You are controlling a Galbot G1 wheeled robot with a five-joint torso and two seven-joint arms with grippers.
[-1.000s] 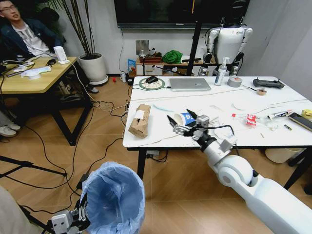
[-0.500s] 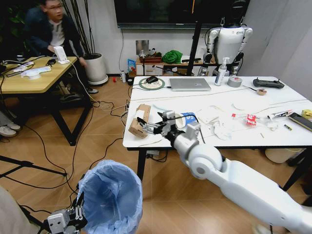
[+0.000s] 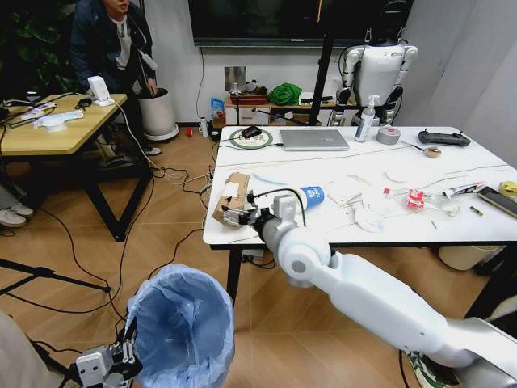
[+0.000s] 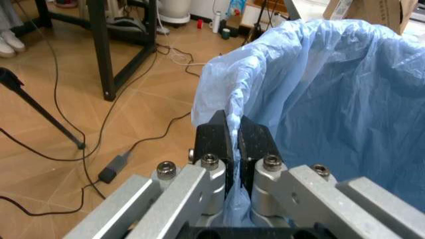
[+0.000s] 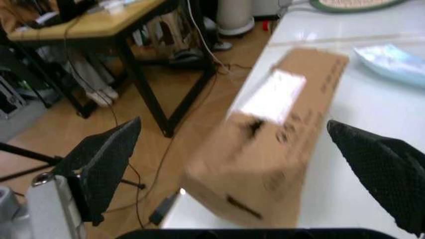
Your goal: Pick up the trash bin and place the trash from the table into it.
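Observation:
The trash bin (image 3: pixel 184 323), lined with a crinkly light-blue bag (image 4: pixel 332 94), stands on the floor in front of the table's left corner. My left gripper (image 3: pixel 123 360) is shut on the bag's rim, and its black fingers (image 4: pixel 216 142) pinch the plastic. The brown cardboard box (image 3: pixel 230 199) lies at the left edge of the table (image 3: pixel 452 230). My right gripper (image 3: pixel 241 212) is open at the box's near end. In the right wrist view its fingers (image 5: pixel 103 159) stand wide on either side of the box (image 5: pixel 279 124). A blue paper cup (image 3: pixel 308 196), tissues (image 3: pixel 367 215) and a red wrapper (image 3: pixel 416 199) lie on the tabletop.
A laptop (image 3: pixel 315 139), spray bottle (image 3: pixel 367 120), tape roll (image 3: pixel 389 135), black controller (image 3: pixel 444 138) and phone (image 3: pixel 497 200) sit on the table. A wooden desk (image 3: pixel 56 125) stands at the left. Cables (image 3: pixel 174 182) trail over the floor, and a humanoid robot (image 3: pixel 380 69) stands behind the table.
My right arm has swung left from the paper cup to the cardboard box, its open gripper now at the box's end. The left gripper and bin have barely moved.

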